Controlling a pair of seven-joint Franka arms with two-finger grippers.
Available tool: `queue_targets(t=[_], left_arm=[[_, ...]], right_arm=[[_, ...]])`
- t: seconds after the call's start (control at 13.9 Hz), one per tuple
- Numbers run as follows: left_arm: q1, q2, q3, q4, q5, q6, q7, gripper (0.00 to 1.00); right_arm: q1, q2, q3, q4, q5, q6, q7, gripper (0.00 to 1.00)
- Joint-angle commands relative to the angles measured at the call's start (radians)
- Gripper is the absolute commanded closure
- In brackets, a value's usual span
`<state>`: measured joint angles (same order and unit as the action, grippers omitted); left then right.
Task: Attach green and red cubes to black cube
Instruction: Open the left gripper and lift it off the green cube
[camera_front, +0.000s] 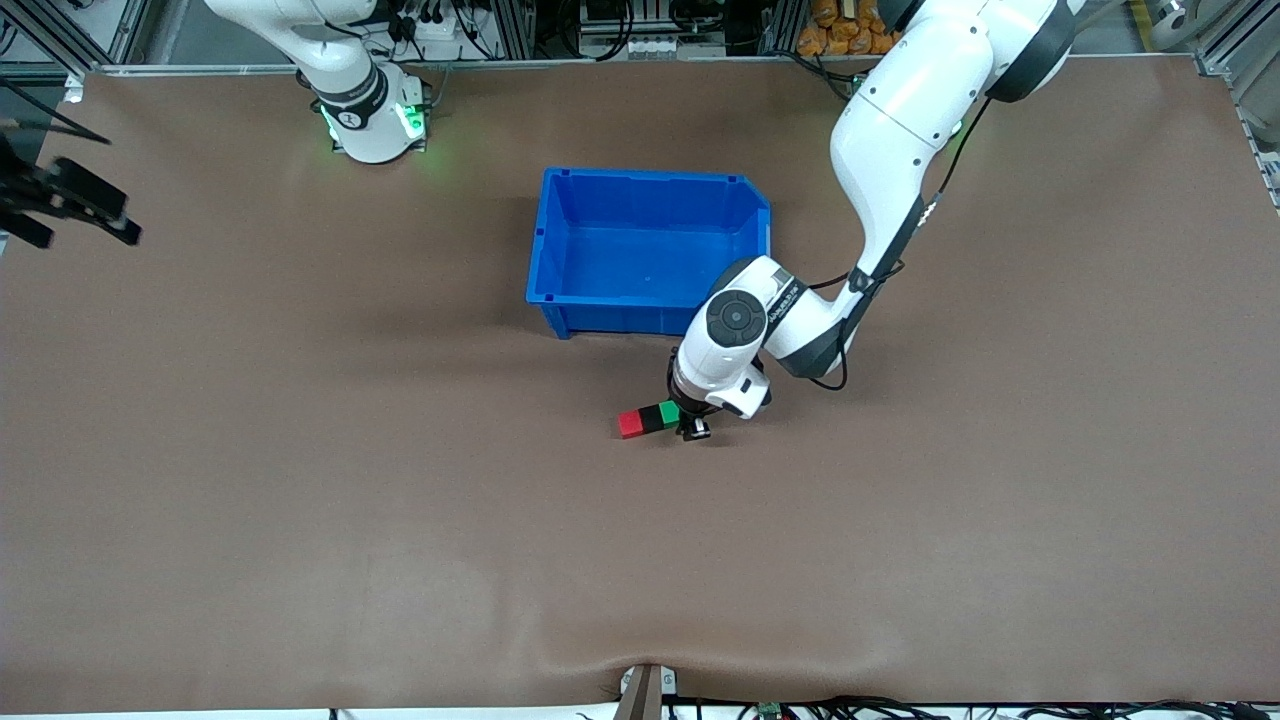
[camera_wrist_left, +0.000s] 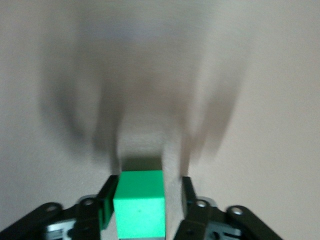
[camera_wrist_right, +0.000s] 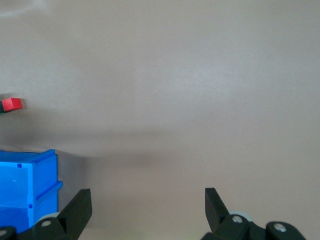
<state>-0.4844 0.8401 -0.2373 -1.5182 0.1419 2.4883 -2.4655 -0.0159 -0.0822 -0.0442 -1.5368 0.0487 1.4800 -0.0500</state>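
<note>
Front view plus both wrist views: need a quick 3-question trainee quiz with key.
1. True or false: the red cube lies inside the blue bin.
2. The left gripper has its jaws around which cube? A red, B green, C black.
3. Fill in: the right gripper, jaws open, waits over the ____.

Key
1. False. It lies on the table, nearer the front camera than the bin.
2. B, the green cube.
3. table
</note>
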Motion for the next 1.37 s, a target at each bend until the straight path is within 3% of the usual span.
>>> queue_targets(t=[0.0,0.22,0.5,1.01,1.29], left_arm=[[-0.034,-0.024,0.013,0.023,0.106,-0.006,0.071,0.0],[-0.031,-0.093,0.001,0.023,0.188,-0.127,0.095,0.0],[0.004,-0.202,-0.014,0.012,0.179,-0.241,0.305,0.0],[0.24,-0.41,-0.016,0.003,0.068,-0.495,0.764,0.0],[0.403,-0.531,-0.016,0.004,-0.045,-0.626,1.161,0.0]], right_arm=[[0.017,0.027,-0.009,0.063,-0.032,-0.044,-0.004,0.0],[0.002,0.041,-0.011,0.061,-0.035,-0.046,-0.011,0.0],[-0.013,0.055,-0.011,0.061,-0.033,-0.044,-0.013,0.0],[-0.01,0.055,-0.011,0.056,-0.047,-0.05,-0.011,0.0],[-0.013,0.055,-0.011,0.056,-0.047,-0.05,-0.011,0.0]])
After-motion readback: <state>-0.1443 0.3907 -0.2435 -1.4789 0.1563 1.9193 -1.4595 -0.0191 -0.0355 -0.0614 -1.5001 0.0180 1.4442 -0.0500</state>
